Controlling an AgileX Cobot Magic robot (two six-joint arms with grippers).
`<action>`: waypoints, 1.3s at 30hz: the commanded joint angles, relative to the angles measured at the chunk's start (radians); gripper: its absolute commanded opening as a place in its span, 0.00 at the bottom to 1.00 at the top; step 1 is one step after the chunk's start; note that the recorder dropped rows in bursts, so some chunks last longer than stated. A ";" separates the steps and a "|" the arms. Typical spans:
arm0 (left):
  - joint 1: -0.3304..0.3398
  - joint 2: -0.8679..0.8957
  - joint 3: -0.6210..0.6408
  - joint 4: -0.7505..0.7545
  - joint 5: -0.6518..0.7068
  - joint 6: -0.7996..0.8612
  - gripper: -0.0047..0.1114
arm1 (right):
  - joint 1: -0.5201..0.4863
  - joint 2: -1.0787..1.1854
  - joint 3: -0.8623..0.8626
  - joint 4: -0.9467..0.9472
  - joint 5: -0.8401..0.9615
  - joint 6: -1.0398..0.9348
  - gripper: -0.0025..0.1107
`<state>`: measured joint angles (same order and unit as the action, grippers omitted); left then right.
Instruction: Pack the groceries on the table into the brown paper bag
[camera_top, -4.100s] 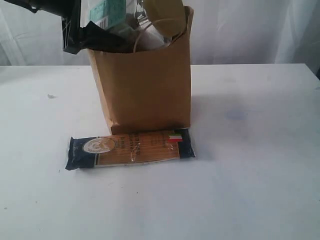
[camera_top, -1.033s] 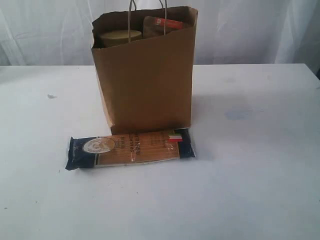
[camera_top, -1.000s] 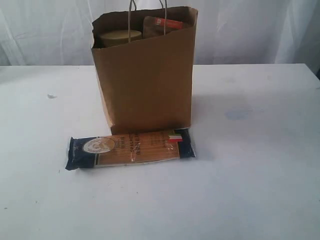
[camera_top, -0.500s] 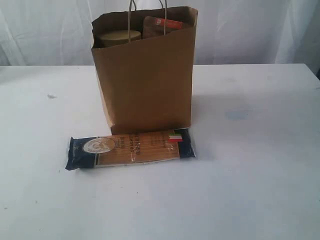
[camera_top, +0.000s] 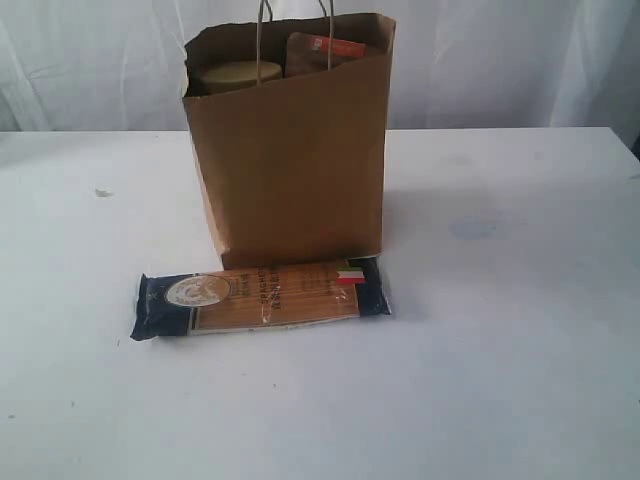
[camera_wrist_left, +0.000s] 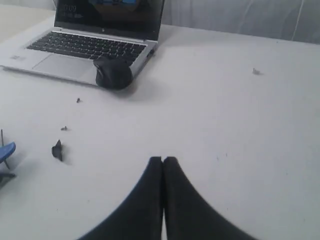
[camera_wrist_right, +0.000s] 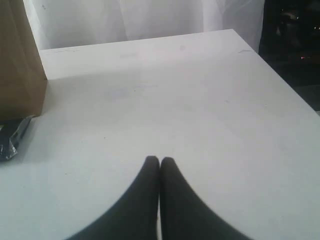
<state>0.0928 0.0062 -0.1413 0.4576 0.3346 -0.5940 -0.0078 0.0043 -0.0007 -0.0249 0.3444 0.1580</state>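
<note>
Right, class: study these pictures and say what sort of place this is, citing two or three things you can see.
Probably an indoor lab or test bench, not a kitchen: a plain white table backed by white curtains, a laptop and mouse on it, and a paper bag with a spaghetti packet.

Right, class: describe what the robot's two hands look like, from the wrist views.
The left hand and the right hand look alike: matte black, two smooth fingers each, broad at the base, tapering to rounded tips. No cables or markings show.
</note>
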 joint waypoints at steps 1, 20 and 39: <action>-0.006 -0.006 0.045 0.097 -0.224 -0.061 0.04 | 0.001 -0.004 0.001 -0.002 -0.009 0.002 0.02; -0.006 -0.006 0.047 0.111 -0.027 -0.128 0.04 | 0.001 -0.004 0.001 0.007 -0.207 0.002 0.02; -0.006 -0.006 0.047 0.153 -0.239 -0.076 0.04 | 0.001 -0.004 -0.033 0.053 -1.560 0.178 0.02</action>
<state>0.0928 0.0039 -0.0989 0.6056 0.1041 -0.6703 -0.0078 0.0017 -0.0031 0.0104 -0.9887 0.3844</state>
